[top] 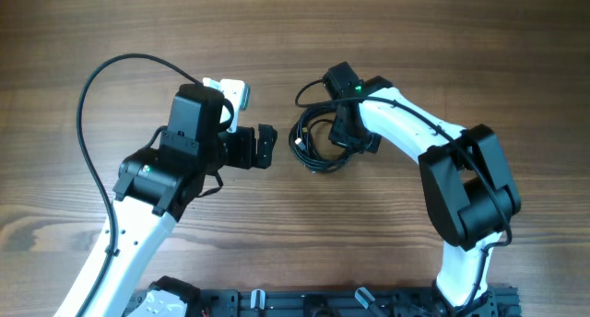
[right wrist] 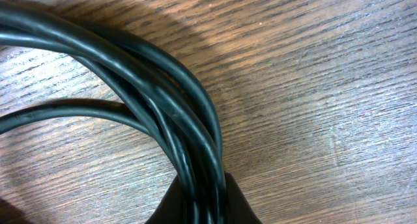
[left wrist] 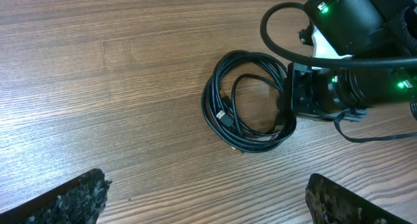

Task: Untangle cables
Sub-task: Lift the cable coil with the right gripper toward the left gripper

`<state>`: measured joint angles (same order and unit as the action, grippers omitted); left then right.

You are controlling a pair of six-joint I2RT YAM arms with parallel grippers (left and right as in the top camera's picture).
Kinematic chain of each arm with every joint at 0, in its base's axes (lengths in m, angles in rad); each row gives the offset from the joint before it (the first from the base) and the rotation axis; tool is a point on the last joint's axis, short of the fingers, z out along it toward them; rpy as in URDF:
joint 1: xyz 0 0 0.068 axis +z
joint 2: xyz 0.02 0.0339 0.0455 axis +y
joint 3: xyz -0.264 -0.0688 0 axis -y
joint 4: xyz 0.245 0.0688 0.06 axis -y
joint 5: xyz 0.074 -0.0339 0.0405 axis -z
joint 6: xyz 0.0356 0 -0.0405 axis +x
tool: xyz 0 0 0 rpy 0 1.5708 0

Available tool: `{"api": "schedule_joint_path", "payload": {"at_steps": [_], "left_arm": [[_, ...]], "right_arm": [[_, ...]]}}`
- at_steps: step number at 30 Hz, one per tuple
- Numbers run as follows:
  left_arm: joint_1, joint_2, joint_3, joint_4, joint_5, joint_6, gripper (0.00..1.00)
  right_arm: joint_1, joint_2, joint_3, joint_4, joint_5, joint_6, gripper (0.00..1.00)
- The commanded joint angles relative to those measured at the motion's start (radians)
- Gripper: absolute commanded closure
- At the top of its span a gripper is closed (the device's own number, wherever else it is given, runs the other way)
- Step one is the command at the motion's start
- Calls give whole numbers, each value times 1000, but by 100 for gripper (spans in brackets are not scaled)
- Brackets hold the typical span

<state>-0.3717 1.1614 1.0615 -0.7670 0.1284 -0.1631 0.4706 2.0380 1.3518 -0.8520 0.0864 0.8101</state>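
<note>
Clamping one side of the coiled cables point(left wrist: 211, 112), right claw point(left wrist: 287, 116).

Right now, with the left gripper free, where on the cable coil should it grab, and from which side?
Probably the cable coil's bundled arc facing the left gripper, opposite the right gripper's clamp. Come straight in from the left gripper's side, open jaws straddling the strands: they lie flat and stacked together there.

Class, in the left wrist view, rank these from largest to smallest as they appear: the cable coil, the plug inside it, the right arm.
1. Right arm, partly cropped; it may only look bigger by being nearer the camera.
2. Cable coil.
3. Plug, clearly smallest.
</note>
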Motion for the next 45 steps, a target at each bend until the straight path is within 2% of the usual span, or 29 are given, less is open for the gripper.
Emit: {"api": "schedule_joint_path", "payload": {"at_steps": [1, 4, 6, 12, 22, 26, 32, 34, 39, 45], "left_arm": [[-3, 6, 18, -1, 13, -3, 0], [-3, 6, 18, 0, 31, -3, 0], [-3, 6, 18, 0, 56, -4, 0], [-3, 6, 18, 0, 114, -10, 0], [-3, 6, 18, 41, 129, -55, 0], [-3, 6, 18, 82, 129, -55, 0], [-3, 6, 18, 144, 129, -113, 0], [-3, 6, 18, 177, 129, -169, 0], [-3, 7, 18, 180, 80, -171, 0], [-3, 37, 18, 150, -11, -170, 0]], "right_arm": [[-14, 50, -37, 0, 21, 4, 96], [-54, 30, -35, 9, -21, -5, 96], [-77, 8, -35, 56, -92, -97, 96], [-124, -114, -35, 185, -264, -240, 96], [-125, -368, -35, 266, -282, -521, 96], [-125, -410, -35, 259, -295, -629, 96], [-123, -415, -35, 260, -331, -686, 96], [-123, -415, -35, 260, -376, -706, 96], [-102, -425, -35, 261, -402, -711, 95], [-33, -492, -35, 264, -241, -691, 95]]}}
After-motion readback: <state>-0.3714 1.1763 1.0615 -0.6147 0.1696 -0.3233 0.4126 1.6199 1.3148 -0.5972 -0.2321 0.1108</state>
